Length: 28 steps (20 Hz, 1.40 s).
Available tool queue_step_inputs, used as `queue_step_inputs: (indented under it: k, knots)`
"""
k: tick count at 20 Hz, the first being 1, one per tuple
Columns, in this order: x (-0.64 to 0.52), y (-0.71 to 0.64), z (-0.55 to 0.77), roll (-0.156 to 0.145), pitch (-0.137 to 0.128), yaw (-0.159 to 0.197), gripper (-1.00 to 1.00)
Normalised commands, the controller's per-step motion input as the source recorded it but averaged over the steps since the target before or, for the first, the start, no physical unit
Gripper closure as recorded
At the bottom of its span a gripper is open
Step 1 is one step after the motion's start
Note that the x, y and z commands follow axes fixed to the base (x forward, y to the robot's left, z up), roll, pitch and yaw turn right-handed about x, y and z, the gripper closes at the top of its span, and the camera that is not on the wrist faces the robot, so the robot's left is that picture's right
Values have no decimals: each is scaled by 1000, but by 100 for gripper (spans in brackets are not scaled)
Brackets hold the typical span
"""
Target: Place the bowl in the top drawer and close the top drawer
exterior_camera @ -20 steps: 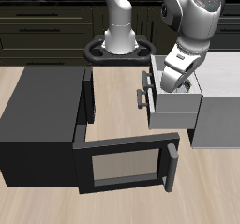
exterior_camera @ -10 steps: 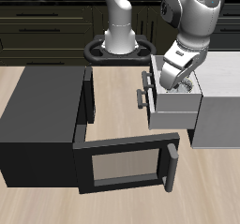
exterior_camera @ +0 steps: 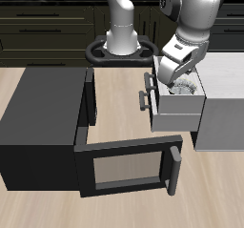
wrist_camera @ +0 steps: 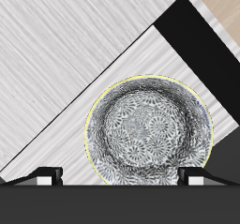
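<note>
**Bowl in the open drawer**

The bowl (wrist_camera: pixel 148 131) lay on the pale floor of the pulled-out top drawer (exterior_camera: pixel 177 109). My gripper (wrist_camera: pixel 120 178) hung above it, fingers (wrist_camera: pixel 41 176) spread apart, touching nothing.

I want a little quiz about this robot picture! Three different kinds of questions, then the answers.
1. True or false: the bowl lies inside the top drawer.
2. Pick one. The top drawer is: A) pushed shut, B) pulled open, C) missing.
3. Fill in: the black box's glass-fronted door hangs ____.

Key
1. True. The wrist view shows the bowl resting on the drawer's pale floor, with the gripper above it, its fingers spread apart.
2. B
3. open
</note>
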Motion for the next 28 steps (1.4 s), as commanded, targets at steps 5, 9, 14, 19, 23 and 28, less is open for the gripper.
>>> queue_step_inputs:
  k: [5, 9, 14, 19, 23, 28]
  knots:
    - [-72, -160, 221, -2, -8, -25, -100]
    - [-73, -255, 276, -14, -9, -22, -100]
    - [-10, -331, 168, -49, -22, -6, -100]
    - [0, -274, 82, -38, -10, 16, -100]
    - [-57, -218, 78, -34, -3, 22, -100]
    - [-79, -168, 58, -30, -6, 32, -100]
